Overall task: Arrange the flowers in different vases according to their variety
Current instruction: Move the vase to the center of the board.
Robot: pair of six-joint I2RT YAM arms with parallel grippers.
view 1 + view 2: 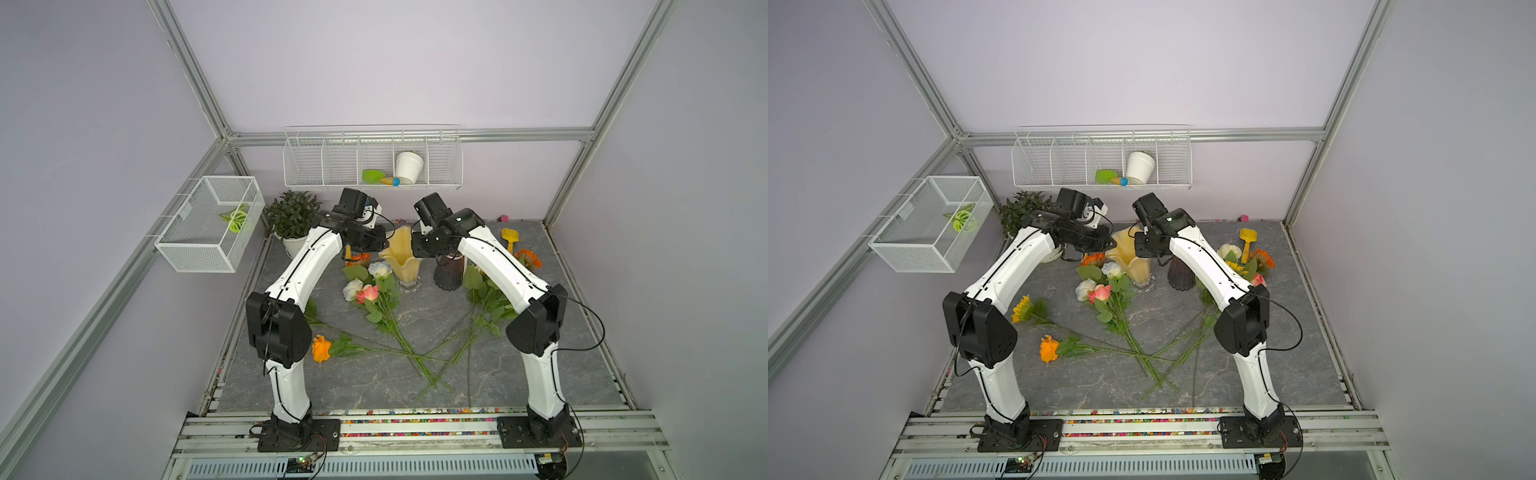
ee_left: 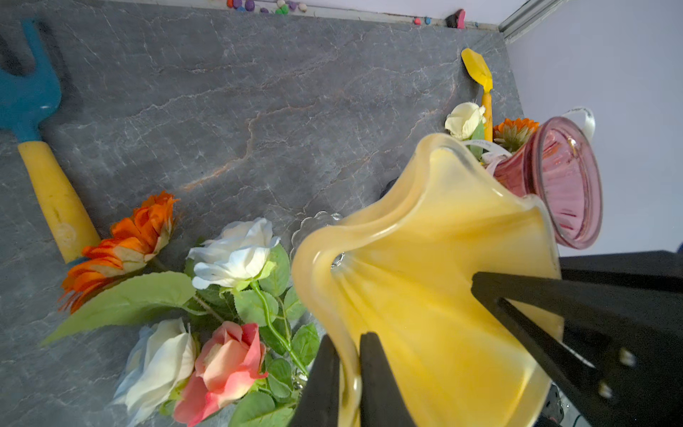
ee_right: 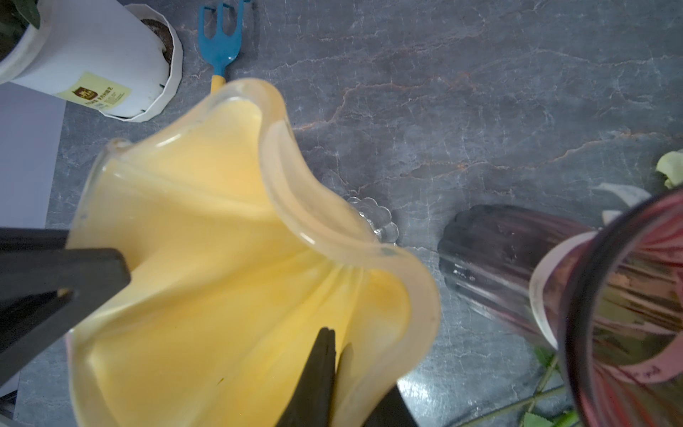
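The yellow vase [image 1: 401,257] with its wavy rim stands on a clear foot mid-table, and the dark purple ribbed vase [image 1: 449,274] is just to its right. My left gripper [image 2: 349,338] is shut on the yellow vase's rim, one finger inside and one outside. My right gripper [image 3: 338,340] pinches the opposite side of the same rim [image 3: 354,244]. Both vases look empty. Flowers lie on the table: white, cream and pink roses [image 1: 368,291], an orange rose [image 1: 322,348], an orange head [image 1: 358,259], a yellow sunflower [image 1: 1022,309], and more by the right arm [image 1: 1260,259].
A leafy plant in a white pot [image 1: 293,216] stands at the back left. A yellow shovel [image 1: 509,239] and a blue rake [image 2: 27,100] lie on the table. A wire wall rack [image 1: 307,166] holds a white pot [image 1: 409,166]. A mesh basket [image 1: 195,245] hangs on the left.
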